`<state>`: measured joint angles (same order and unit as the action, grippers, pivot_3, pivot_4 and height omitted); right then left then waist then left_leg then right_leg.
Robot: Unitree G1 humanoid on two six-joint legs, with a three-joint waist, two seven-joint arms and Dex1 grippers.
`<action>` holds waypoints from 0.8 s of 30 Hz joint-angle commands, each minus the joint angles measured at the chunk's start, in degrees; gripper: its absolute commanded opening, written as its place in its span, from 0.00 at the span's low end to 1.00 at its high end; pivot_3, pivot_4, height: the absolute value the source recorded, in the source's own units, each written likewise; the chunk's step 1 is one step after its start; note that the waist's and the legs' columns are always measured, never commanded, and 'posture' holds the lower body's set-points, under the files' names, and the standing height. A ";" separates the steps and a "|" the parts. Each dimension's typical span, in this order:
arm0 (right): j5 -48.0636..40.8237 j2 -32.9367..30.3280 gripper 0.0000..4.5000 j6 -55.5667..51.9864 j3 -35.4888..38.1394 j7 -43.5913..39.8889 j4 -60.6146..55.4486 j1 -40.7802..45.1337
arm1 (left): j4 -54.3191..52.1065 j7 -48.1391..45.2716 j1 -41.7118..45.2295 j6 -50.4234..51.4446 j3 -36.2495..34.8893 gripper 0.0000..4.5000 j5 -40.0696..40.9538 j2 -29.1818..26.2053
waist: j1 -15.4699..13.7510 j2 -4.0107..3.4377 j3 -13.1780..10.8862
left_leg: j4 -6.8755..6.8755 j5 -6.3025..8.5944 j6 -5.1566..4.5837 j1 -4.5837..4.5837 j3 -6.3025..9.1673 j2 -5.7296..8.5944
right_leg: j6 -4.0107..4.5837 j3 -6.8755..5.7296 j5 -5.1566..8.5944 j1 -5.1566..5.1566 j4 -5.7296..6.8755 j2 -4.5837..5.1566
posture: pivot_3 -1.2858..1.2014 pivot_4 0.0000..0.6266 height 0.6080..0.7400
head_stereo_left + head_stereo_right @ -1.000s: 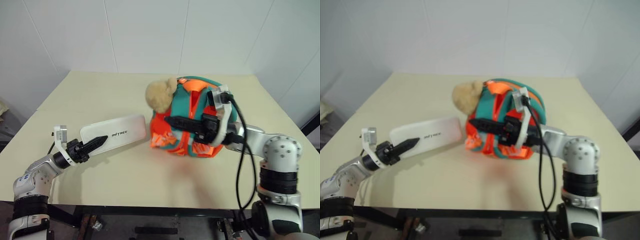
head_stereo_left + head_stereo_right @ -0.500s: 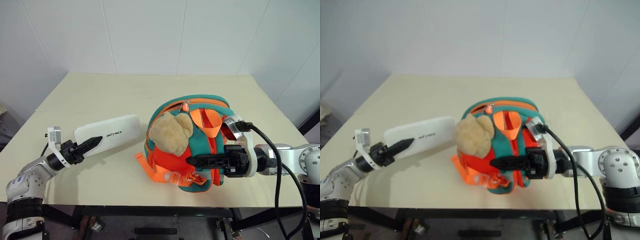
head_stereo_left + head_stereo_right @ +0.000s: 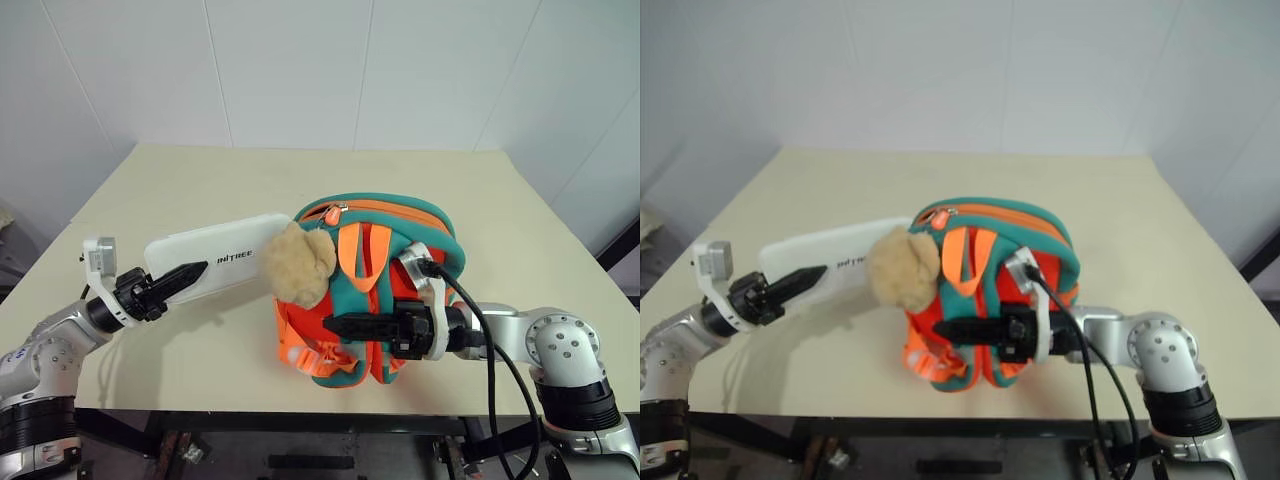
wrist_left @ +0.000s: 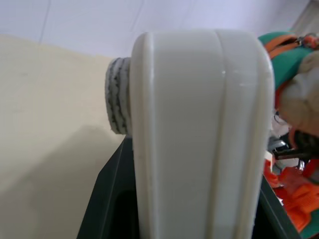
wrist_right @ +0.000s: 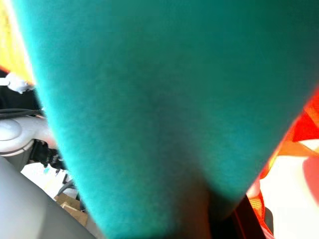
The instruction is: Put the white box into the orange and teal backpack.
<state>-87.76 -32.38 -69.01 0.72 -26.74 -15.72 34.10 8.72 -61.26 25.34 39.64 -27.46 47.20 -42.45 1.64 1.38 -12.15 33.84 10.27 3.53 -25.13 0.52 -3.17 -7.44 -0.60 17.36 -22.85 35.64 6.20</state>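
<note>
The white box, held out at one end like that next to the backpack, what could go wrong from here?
1. The left gripper holds the white box by one end only, its far end in the air, so it could tip or slip.
2. The tan plush toy sits at the box's far end and may block it.
3. The right gripper pinches the orange and teal backpack on a teal strap, so the bag could sag or swing.

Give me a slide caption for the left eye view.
Left pincer holds the white box off the table toward the orange and teal backpack, gripped by the right pincer.
</note>
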 commanded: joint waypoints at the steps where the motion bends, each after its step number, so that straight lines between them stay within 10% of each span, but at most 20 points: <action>1: 0.57 -1.26 0.01 0.34 1.05 -1.39 -2.11 -0.91 | -3.74 -0.45 0.13 1.11 -4.24 0.28 3.49 -3.20 | 0.00 0.00 0.00 | -0.01 0.00 0.00 0.02 -0.01 -0.04 | 0.00 0.00 0.00 0.00 0.00 -0.03 | 0.52 0.24 1.00; 15: 6.80 -3.34 0.01 0.25 1.24 -7.92 1.02 0.07 | -4.15 3.85 10.78 15.85 -7.75 0.28 20.50 -5.45 | -0.23 0.03 0.01 | 0.04 0.07 0.19 0.02 -0.05 -0.56 | 0.33 0.05 -0.09 -0.05 -0.09 -0.58 | 0.52 0.24 1.00; 24: 8.11 -2.33 0.01 0.42 1.58 -7.96 0.48 -0.05 | -3.21 -1.19 11.98 13.37 1.01 0.28 15.90 -3.47 | -0.13 0.03 0.01 | 0.05 0.06 0.21 0.04 -0.16 -0.58 | 0.32 0.18 -0.10 -0.16 0.01 -0.66 | 0.52 0.24 1.00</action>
<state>-79.22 -34.97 -68.76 1.18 -34.21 -14.04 33.49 6.21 -60.72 36.19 54.64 -27.00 64.23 -45.68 1.50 1.41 -12.15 33.89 10.32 3.75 -25.09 0.33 -3.75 -7.12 -0.40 17.26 -23.02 35.64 5.55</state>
